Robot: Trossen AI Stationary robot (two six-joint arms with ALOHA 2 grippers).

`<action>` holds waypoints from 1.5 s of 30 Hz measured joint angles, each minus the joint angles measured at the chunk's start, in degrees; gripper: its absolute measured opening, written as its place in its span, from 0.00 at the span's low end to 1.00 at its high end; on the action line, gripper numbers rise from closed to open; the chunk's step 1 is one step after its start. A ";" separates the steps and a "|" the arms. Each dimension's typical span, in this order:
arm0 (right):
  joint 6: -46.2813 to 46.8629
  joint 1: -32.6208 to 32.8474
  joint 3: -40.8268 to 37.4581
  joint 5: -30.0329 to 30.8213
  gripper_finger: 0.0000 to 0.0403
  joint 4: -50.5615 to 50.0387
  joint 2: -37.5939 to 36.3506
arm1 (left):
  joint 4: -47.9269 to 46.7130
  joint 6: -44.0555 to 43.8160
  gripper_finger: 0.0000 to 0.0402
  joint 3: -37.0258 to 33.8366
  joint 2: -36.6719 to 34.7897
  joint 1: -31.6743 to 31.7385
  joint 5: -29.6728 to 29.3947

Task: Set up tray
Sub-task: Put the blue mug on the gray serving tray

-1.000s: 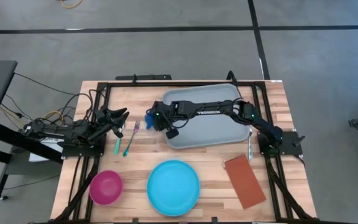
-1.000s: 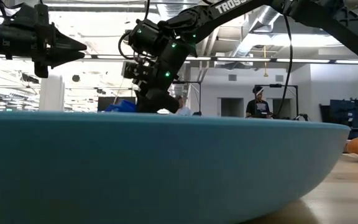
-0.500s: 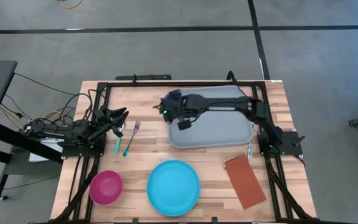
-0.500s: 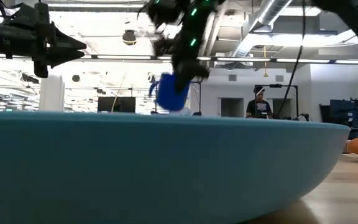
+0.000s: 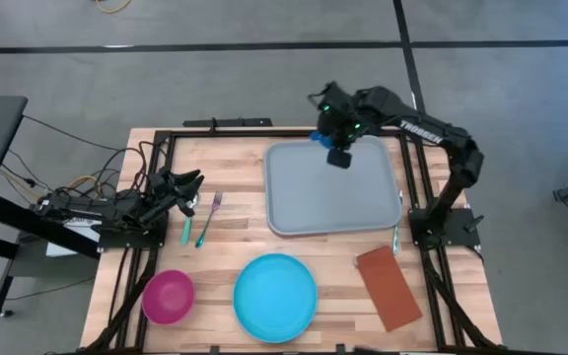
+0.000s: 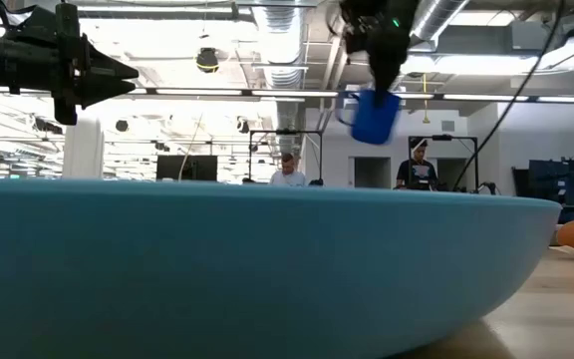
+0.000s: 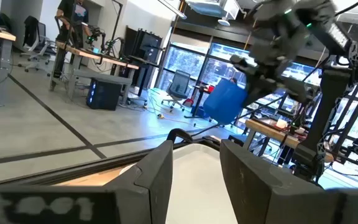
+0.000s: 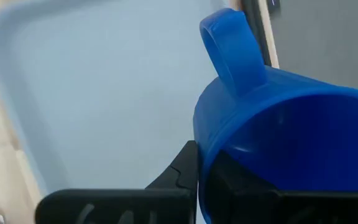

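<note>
My right gripper point(image 5: 325, 135) is clamped on the rim of a blue plastic mug point(image 6: 372, 115), hanging above the far edge of the large grey-blue rectangular plastic tray point(image 5: 304, 197), which lies flat mid-table. The tray looks stiff, light and slick; I'd take it by the raised rim. My left gripper point(image 5: 193, 181) waits at the table's left, fingers apart.

You see a wooden table point(image 5: 235, 143) carrying the tray point(image 5: 331, 192) at the far middle, fork point(image 5: 210, 219) left, pink bowl point(image 5: 168, 296), blue plate point(image 5: 275, 297), napkin point(image 5: 389, 288) near.
</note>
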 joint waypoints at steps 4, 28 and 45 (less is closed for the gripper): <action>0.98 -8.06 -10.17 0.15 0.01 1.31 -3.36 | -0.02 -1.08 0.31 0.00 0.00 0.00 0.00; -8.63 -22.38 -37.08 -5.69 0.05 25.18 -4.01 | 1.22 -1.00 0.31 0.00 0.00 0.00 -3.72; -8.68 -22.41 -37.08 4.66 0.23 20.75 -4.01 | 2.32 -0.13 0.31 0.00 0.00 0.00 -4.68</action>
